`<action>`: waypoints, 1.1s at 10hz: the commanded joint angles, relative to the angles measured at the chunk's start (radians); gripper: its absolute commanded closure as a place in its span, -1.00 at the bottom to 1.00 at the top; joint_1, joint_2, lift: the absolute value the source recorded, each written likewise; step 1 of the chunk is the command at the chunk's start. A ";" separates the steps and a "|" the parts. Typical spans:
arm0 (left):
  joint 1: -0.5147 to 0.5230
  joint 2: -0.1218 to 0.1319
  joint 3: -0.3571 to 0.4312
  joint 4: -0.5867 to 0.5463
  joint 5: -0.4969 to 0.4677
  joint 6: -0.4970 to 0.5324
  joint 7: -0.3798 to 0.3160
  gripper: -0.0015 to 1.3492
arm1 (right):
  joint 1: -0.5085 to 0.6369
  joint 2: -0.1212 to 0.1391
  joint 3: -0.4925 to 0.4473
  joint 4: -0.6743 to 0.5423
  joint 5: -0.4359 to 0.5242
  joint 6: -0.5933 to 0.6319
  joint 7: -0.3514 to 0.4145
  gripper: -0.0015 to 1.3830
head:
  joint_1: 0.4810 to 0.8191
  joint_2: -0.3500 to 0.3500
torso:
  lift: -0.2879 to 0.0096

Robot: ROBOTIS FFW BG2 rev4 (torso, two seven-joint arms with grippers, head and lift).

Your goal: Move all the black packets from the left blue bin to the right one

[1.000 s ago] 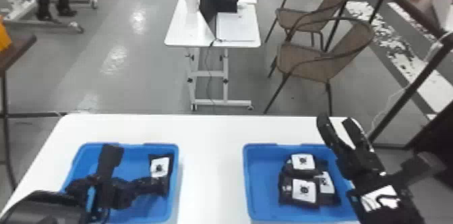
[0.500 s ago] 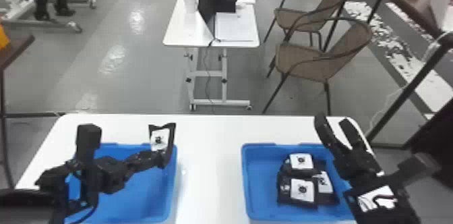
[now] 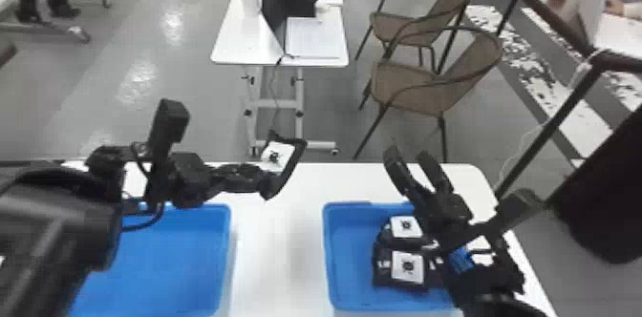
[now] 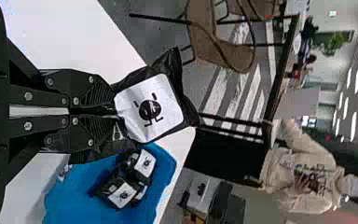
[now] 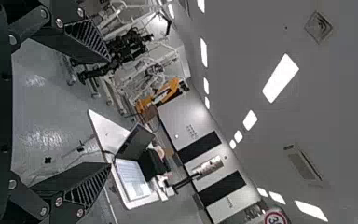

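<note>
Over the table [image 3: 270, 263], a black packet [image 4: 171, 66], white label [image 4: 161, 91] seemingly creased, tight in left pincer [image 3: 268, 180], right pincer [image 3: 409, 154] wide

On your table [image 3: 272, 254], the left bin [image 3: 162, 263] sits apart from the right bin [image 3: 351, 263], which holds packets [image 3: 407, 267]; behind stands a desk [image 3: 234, 46], chairs [image 3: 411, 83] to its right.

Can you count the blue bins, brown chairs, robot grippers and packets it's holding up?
Blue plastic bins: 2, left bin and right bin
Brown metal-framed chairs: 2, near chair and far chair
Black two-fingered grippers: 2, left gripper and right gripper
Black packet with white label, held up: 1
Total: 7
</note>
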 commanded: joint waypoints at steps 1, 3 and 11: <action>-0.091 -0.032 -0.074 0.121 -0.038 -0.065 -0.024 0.63 | -0.028 0.001 0.028 0.018 -0.001 0.029 0.015 -0.65 | 0.27 -0.29 | 0.94; -0.147 -0.118 -0.083 0.259 -0.094 -0.174 -0.066 0.63 | -0.046 0.001 0.050 0.026 -0.001 0.055 0.024 -0.65 | 0.27 -0.34 | 0.94; -0.279 -0.194 -0.247 0.443 -0.023 -0.362 -0.009 0.63 | -0.117 0.001 0.088 0.109 -0.001 0.101 0.067 -0.49 | 0.27 -0.53 | 0.94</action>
